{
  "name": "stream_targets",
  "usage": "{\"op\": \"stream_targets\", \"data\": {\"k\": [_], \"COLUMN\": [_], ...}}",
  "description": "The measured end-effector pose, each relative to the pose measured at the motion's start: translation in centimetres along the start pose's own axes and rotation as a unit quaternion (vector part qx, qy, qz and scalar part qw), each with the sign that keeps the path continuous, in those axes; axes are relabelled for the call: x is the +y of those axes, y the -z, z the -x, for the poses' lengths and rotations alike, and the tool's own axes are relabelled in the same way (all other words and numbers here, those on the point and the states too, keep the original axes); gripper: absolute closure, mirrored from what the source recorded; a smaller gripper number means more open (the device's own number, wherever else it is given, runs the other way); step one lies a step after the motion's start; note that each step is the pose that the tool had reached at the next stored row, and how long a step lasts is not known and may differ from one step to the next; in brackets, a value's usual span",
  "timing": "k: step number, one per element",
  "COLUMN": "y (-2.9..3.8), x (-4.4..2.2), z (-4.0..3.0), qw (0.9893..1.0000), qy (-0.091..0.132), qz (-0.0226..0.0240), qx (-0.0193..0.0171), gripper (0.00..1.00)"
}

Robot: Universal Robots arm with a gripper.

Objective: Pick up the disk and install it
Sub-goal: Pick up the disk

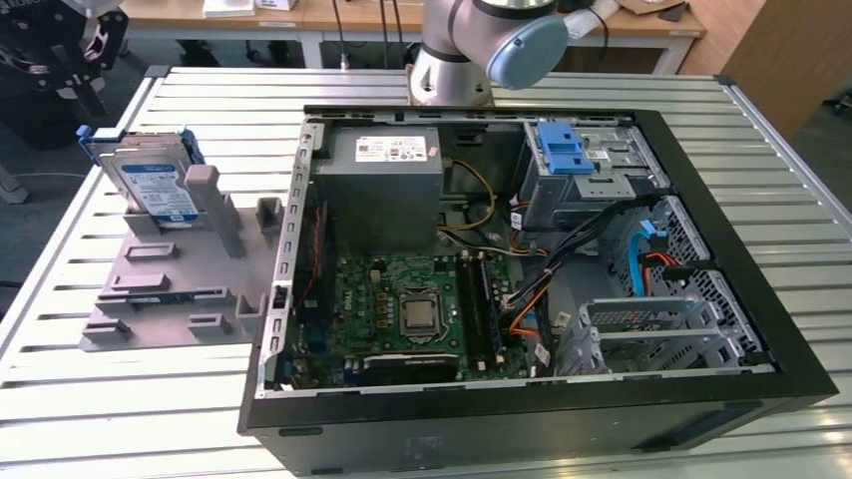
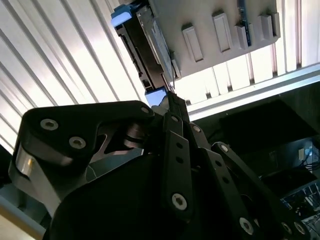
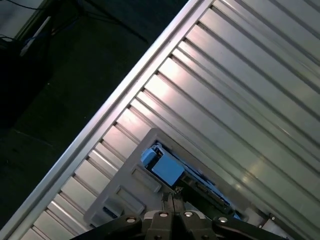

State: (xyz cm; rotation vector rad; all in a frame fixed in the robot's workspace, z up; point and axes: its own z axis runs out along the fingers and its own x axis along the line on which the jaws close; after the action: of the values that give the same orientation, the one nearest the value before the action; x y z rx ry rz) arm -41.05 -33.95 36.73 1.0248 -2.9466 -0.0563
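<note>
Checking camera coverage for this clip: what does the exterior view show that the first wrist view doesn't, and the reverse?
Exterior view: the open computer case, with its motherboard, grey power supply and blue-latched drive cage. First wrist view: the gripper, tips shut, close to the blue end of the disk, and dark floor past the edge of the table. Both: the disk standing in the grey holder on the slatted table.
</note>
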Motion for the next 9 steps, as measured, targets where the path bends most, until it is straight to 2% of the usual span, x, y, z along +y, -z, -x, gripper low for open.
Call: {"op": "stream_targets", "data": {"k": [4, 9], "y": [-0.02, -0.02], "x": [0.01, 0.01], "z": [-0.01, -0.01], "qw": [0.9997, 0.9985], "qy": [0.024, 0.054], "qz": [-0.0002, -0.0005], "qx": [0.0009, 0.0022], "gripper": [0.89, 0.89]}}
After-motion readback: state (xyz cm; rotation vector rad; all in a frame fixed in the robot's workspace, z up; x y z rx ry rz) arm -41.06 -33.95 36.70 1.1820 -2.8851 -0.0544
